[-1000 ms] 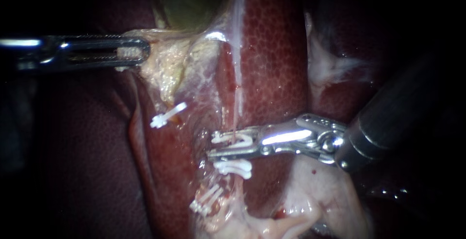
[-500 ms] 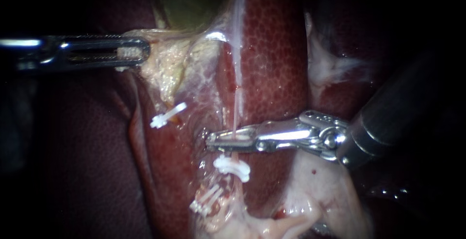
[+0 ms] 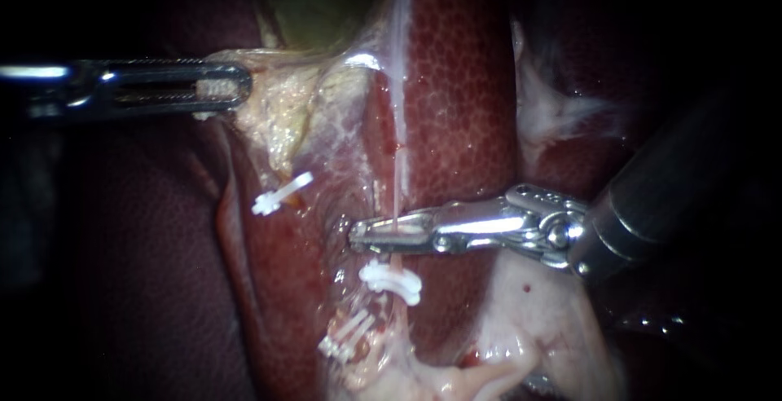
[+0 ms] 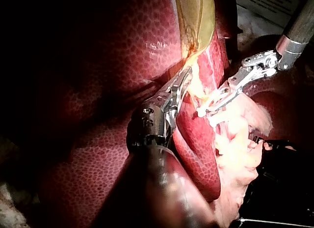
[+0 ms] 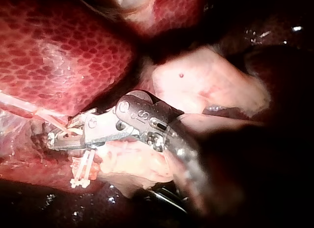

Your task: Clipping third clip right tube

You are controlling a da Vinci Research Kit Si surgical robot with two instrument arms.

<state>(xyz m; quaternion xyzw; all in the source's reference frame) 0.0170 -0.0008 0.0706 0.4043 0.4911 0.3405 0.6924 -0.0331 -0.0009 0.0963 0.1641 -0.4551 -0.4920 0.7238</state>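
Observation:
The right tube [image 3: 400,169] is a thin pale strand running down over the liver [image 3: 464,83]. My right instrument [image 3: 364,236] comes in from the right and its jaws are shut across this tube, squeezing a white clip [image 5: 68,133] around it. Just below sits another white clip [image 3: 392,281] on the same tube, and lower still a further one [image 3: 345,334]. My left instrument [image 3: 232,87] is shut on the pale tissue at the neck of the greenish gallbladder [image 3: 318,2], holding it taut. The same grip shows in the left wrist view [image 4: 184,81].
Three white clips sit on the left tube. Pale fatty tissue [image 3: 538,328] lies under my right instrument's shaft. Dark liver surface [image 3: 122,271] fills the left side.
My right instrument's jaws, open around the tube with the white clip a second ago, have closed on it. They have barely moved since. My left instrument is still.

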